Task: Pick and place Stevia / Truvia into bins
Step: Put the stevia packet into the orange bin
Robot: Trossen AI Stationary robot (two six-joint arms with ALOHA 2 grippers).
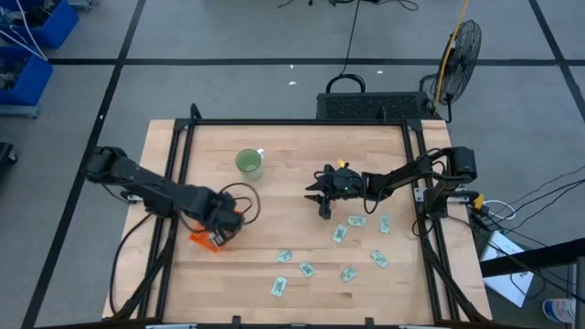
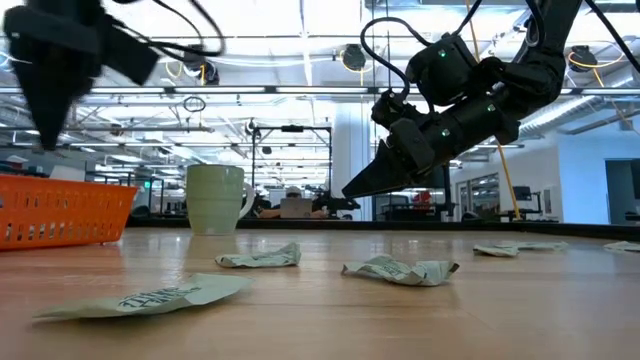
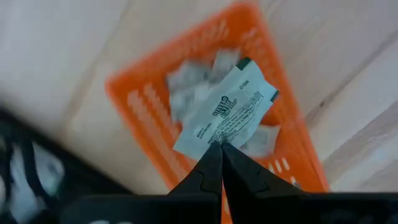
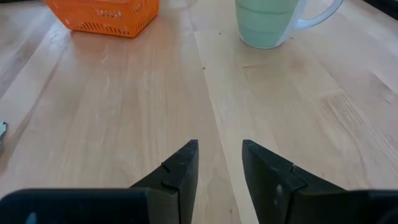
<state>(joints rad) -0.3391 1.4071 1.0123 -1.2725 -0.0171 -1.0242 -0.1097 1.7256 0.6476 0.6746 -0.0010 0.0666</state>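
Table (image 1: 292, 155): a pale wooden top inside a dark frame, with both arms reaching in from the sides.
Left arm: comes in from 9 o'clock and ends over the orange bin near the 9 o'clock part of the table.
Right arm: comes in from 3 o'clock and stops close to the table's middle, held above the wood.
Orange bin (image 3: 149, 118): a small low-walled basket under the left claw; several packets already lie inside it, blurred in the wrist view.
Green cup (image 1: 249, 163): upright at about 11 o'clock from the table's middle, well apart from the bin; I cannot tell what is in it.
Left claw (image 3: 221, 149): clenched on one corner of a packet, directly above the bin.
Held packet (image 3: 227, 112): white with green print, hanging over the bin and not lying in it.
Right claw (image 4: 219, 163): fingers parted with nothing between them, pointing across bare wood toward the cup and bin.
Loose packets (image 1: 356, 220): scattered on the wood from 4 to 6 o'clock of the table's middle, several crumpled, all outside the bin.
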